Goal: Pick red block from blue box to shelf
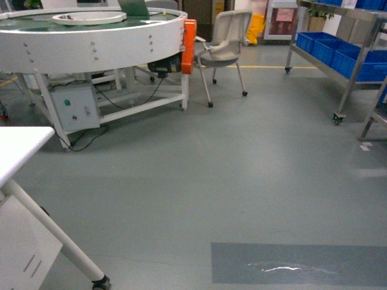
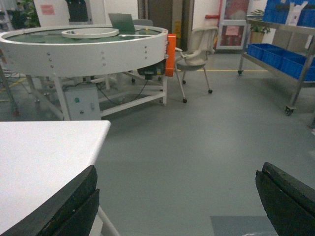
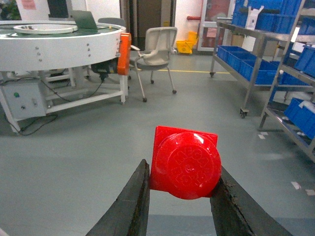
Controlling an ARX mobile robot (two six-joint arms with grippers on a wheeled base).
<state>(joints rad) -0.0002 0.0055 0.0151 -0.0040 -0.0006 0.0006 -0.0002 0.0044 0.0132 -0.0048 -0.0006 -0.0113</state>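
Observation:
In the right wrist view my right gripper is shut on the red block, whose round stud faces the camera. The shelf stands ahead at the right, a steel rack on casters carrying dark blue crates. It also shows at the right edge of the head view as the shelf and in the left wrist view as the shelf. My left gripper is open with nothing between its fingers, hanging beside a white table's corner. The blue box is out of view. Neither gripper shows in the head view.
A round white conveyor table with an orange guard stands at the back left, a grey chair beside it. A white table with a castered leg is at the near left. Grey floor lies between me and the shelf.

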